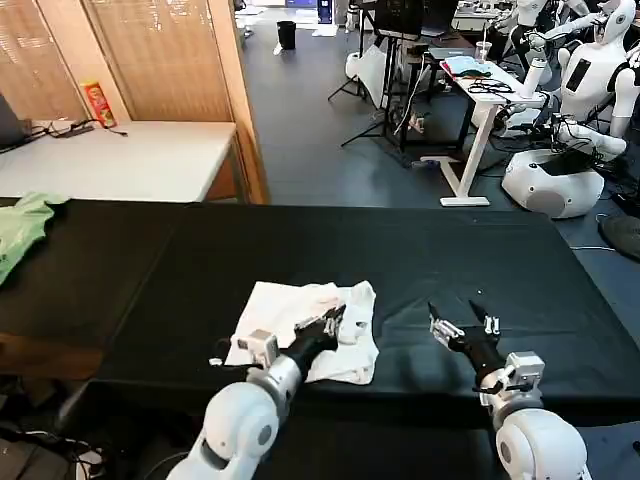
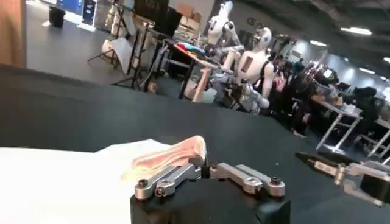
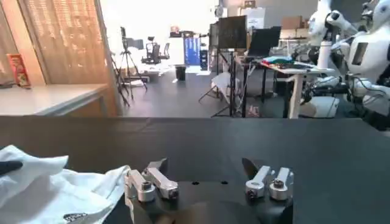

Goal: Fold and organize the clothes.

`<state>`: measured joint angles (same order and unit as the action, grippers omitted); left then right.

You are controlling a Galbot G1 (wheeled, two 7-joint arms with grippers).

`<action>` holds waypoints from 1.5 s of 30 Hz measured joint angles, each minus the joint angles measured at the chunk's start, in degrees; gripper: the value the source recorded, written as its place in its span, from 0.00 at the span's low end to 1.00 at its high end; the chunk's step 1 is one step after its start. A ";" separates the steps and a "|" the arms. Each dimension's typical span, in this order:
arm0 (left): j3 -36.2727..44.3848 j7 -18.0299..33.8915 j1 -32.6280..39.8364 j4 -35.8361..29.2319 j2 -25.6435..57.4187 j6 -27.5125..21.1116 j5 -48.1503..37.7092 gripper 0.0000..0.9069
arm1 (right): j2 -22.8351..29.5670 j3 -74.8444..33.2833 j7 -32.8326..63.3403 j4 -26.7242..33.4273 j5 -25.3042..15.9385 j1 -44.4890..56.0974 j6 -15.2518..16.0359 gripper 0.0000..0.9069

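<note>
The T-shirt (image 1: pixel 310 335) lies bunched on the table (image 1: pixel 400 250) near its front edge, left of centre. The left gripper (image 1: pixel 330 322) sits over it; the right gripper (image 1: pixel 458 322) is beside it to the right. A second garment (image 1: pixel 22 228) lies at the far left.

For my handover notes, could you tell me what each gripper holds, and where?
The left gripper pinches a fold of the white T-shirt; the right gripper is open, holding nothing.
</note>
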<state>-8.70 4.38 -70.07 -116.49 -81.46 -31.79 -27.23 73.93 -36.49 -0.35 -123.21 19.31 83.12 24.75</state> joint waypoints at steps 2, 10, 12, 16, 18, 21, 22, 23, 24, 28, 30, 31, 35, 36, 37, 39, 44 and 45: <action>-0.01 -0.26 0.16 0.76 -0.40 0.38 0.72 0.97 | 0.06 0.12 0.00 0.20 -0.04 -0.06 -0.01 0.97; 0.69 -0.60 0.65 4.01 -2.16 2.12 0.48 0.97 | 0.24 1.69 -0.07 1.38 -0.58 -1.25 -0.12 0.97; 0.80 -0.56 0.63 4.72 -2.72 2.54 -0.93 0.97 | 0.18 1.94 -0.10 1.58 -0.51 -1.61 -0.09 0.97; 0.82 -0.81 0.62 4.40 -3.04 3.90 -0.75 0.97 | -0.89 3.06 -0.50 2.27 0.03 -2.67 0.07 0.97; 0.43 -2.53 1.18 3.23 -2.32 5.99 2.79 0.97 | -1.66 3.93 -0.70 2.67 0.40 -3.34 0.21 0.97; -1.15 -3.54 2.37 1.05 0.25 7.08 6.67 0.97 | -3.18 6.21 -1.13 3.54 0.43 -4.79 0.65 0.97; -1.95 -3.54 2.91 0.42 1.48 7.27 7.17 0.97 | -3.74 7.28 -1.40 3.94 0.43 -5.49 0.98 0.97; -2.89 -3.54 3.55 0.06 3.14 7.52 7.51 0.97 | -4.28 8.67 -1.68 4.32 0.43 -6.32 1.22 0.97; -3.78 -3.51 4.00 -0.07 4.68 7.69 7.81 0.97 | -4.62 9.98 -1.91 4.63 0.46 -7.09 1.41 0.97; -7.55 -3.50 4.19 -0.20 10.99 8.90 9.91 0.97 | -5.50 15.99 -1.96 6.65 1.03 -10.93 2.37 0.97; -9.40 -3.58 3.59 -0.34 13.34 9.33 11.33 0.97 | -5.36 18.86 -1.69 7.98 1.15 -13.26 2.73 0.97; -10.14 -3.57 3.22 -0.35 14.02 9.45 11.87 0.97 | -5.24 20.11 -1.52 8.63 1.15 -14.40 3.06 0.97; -11.73 -3.55 1.32 -0.36 15.36 9.54 13.47 0.97 | -4.43 24.51 -0.68 11.56 -0.30 -19.25 5.57 0.97; -11.93 -3.50 0.96 -0.31 15.52 9.54 13.67 0.97 | -4.06 25.64 -0.67 12.48 -1.40 -20.57 6.72 0.97; -12.07 -3.50 0.68 -0.30 15.66 9.54 13.83 0.97 | -3.75 26.47 -0.80 13.18 -2.27 -21.55 7.63 0.97; -12.32 -3.45 0.23 -0.30 15.96 9.51 14.04 0.97 | -3.29 28.05 -1.69 14.55 -4.39 -23.32 9.42 0.97; -12.78 -3.37 -0.52 -0.14 16.38 9.44 14.39 0.97 | -2.98 30.10 -3.99 15.31 -6.59 -24.73 10.88 0.97; -12.81 -3.36 -0.59 -0.09 16.41 9.44 14.48 0.97 | -2.97 30.17 -4.03 15.32 -7.20 -24.75 10.97 0.97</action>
<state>-21.51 1.02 -70.66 -116.58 -65.06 -22.36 -12.75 70.95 -6.32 -4.38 -107.90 12.11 58.37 35.71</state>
